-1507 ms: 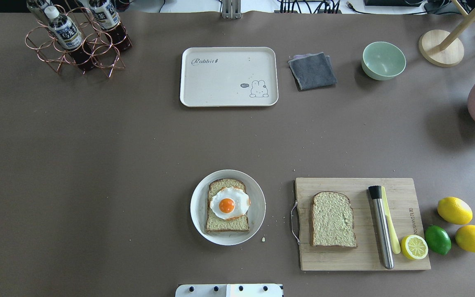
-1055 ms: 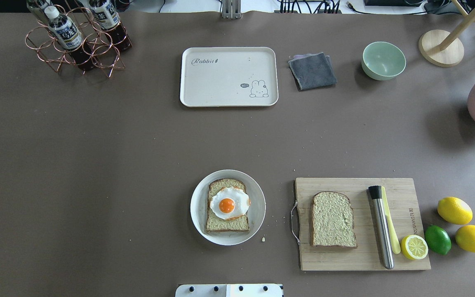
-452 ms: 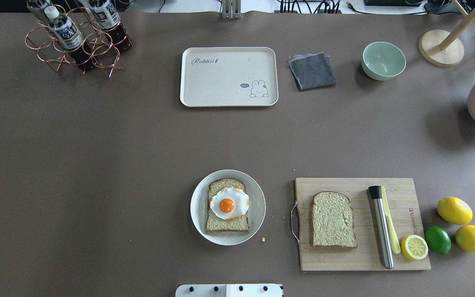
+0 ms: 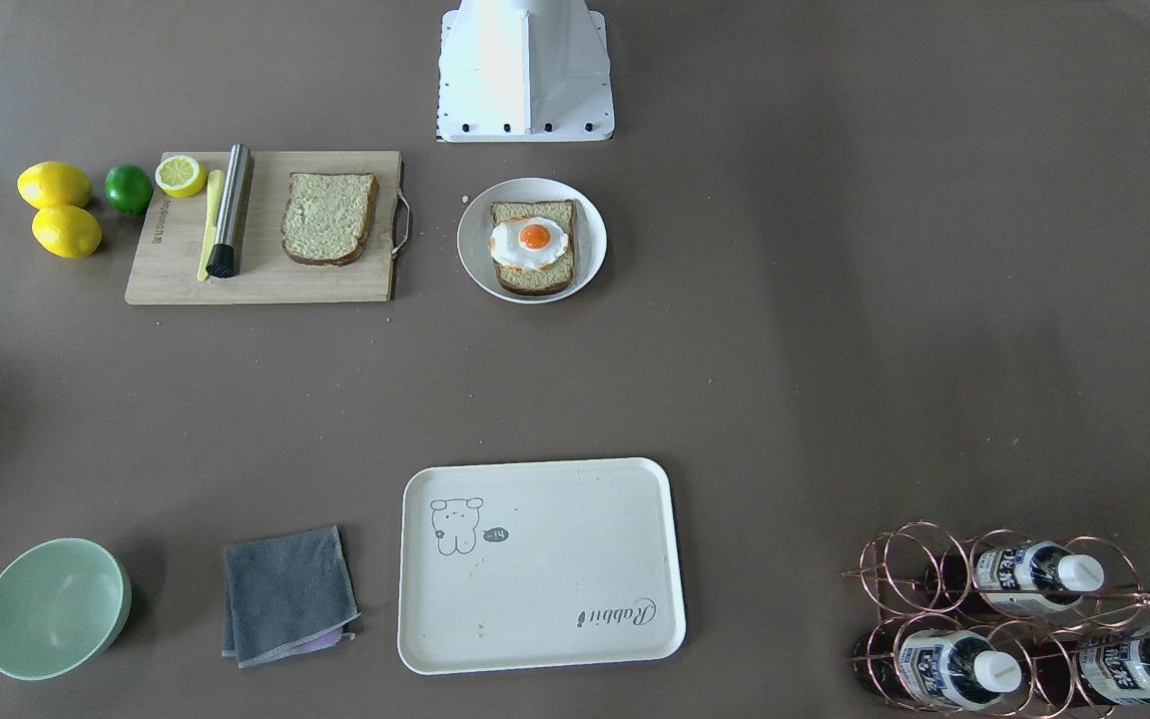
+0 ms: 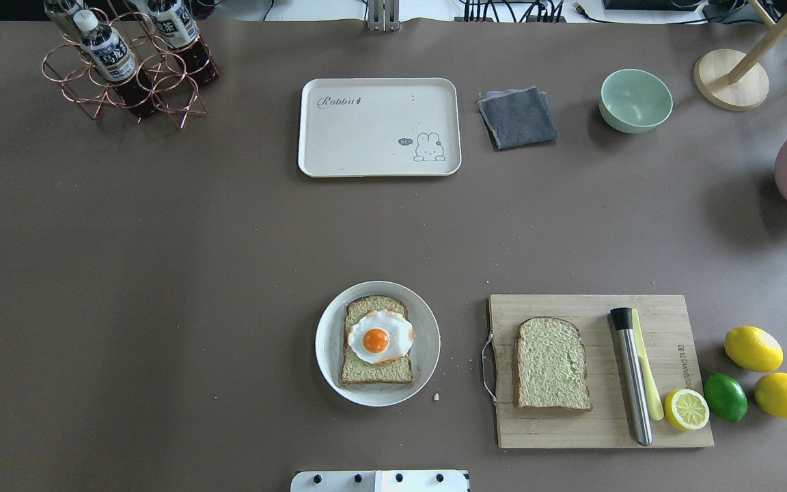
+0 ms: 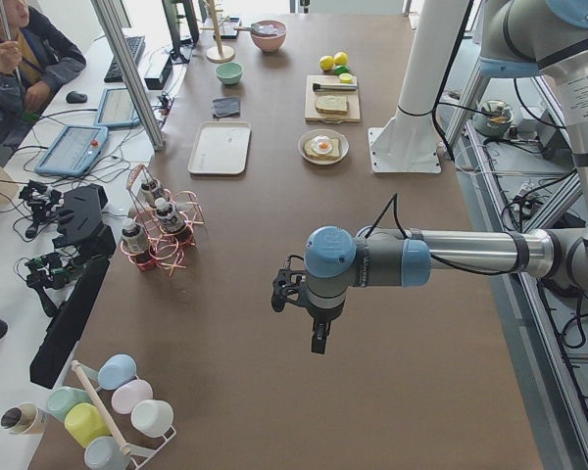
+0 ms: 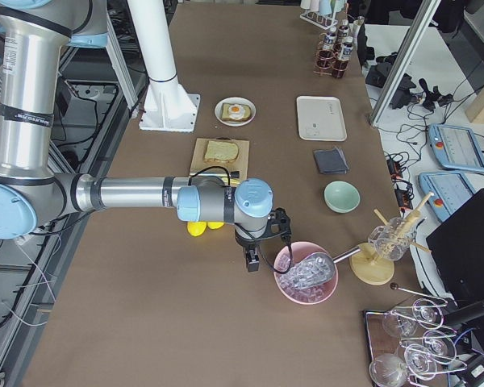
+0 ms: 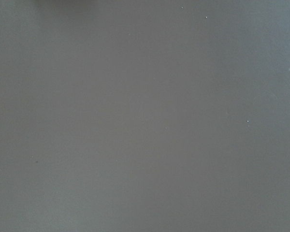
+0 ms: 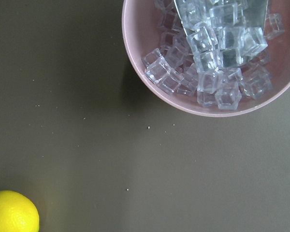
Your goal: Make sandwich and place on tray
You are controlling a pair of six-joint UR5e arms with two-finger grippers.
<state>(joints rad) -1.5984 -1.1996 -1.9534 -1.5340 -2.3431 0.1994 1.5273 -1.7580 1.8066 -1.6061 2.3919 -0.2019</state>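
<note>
While each arm stretches out level, the left gripper [image 6: 318, 341] and right gripper [image 7: 251, 262] point down, spread or not I cannot tell; egg-topped bread [image 5: 376, 342] sits on a plate [image 5: 325, 345], tray [image 5: 366, 137] well apart.

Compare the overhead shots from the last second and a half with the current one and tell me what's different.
Nothing has visibly changed in the overhead view. The egg-topped slice stays on the plate. The second slice stays on the cutting board, and the tray still holds no food.
</note>
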